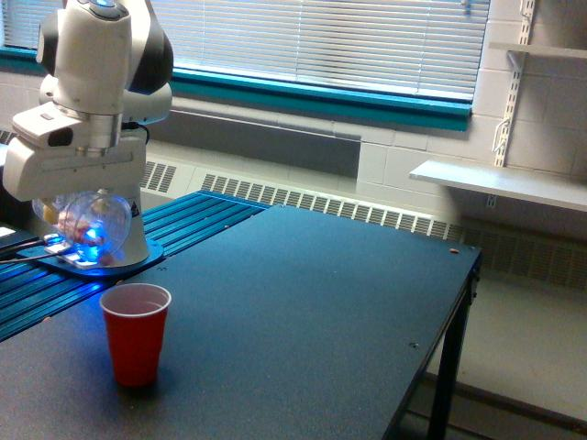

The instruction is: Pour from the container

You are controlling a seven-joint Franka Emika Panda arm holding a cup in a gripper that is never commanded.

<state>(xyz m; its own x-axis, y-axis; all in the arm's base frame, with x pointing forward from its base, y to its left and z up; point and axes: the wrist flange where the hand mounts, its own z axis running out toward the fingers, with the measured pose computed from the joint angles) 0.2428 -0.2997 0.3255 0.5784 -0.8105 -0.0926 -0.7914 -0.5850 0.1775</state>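
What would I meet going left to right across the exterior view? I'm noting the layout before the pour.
Clear container held under the tool → red cup on the dark table → white wall shelf at the exterior view's right.

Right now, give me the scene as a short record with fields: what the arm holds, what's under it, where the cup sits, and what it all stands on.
held item: clear see-through plastic container with small pink and tan pieces inside, tilted
holder: white end effector, jaws hidden by its housing
receiver: opaque red plastic cup, upright, mouth open
relation: container above the cup, toward the exterior view's left, not touching
cup contents: cannot tell
surface: dark table
behind the arm: glowing blue arm base
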